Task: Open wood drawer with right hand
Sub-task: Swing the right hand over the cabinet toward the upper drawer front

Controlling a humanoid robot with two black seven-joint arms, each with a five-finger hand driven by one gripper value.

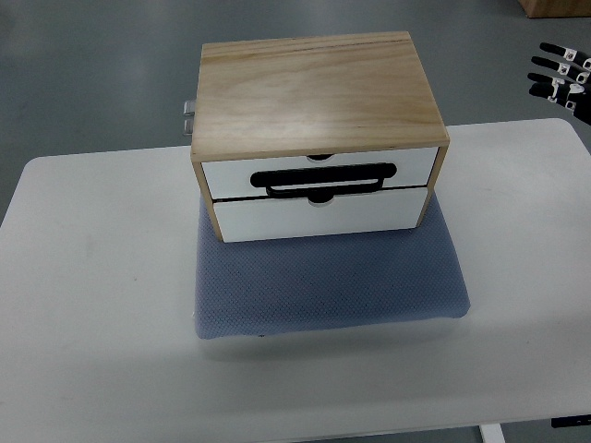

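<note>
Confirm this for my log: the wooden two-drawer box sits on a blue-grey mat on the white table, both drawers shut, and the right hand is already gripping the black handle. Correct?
Not quite. The right hand is not on the black handle; the top view shows it at the upper right edge, well clear of the wooden two-drawer box. The rest holds: the box sits on the blue-grey mat on the white table, both drawers shut.

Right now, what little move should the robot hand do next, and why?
Probably bring the right hand down and left toward the black handle. Both white drawers of the wooden box look closed, and the hand hangs far off at the picture's upper right, touching nothing.
</note>
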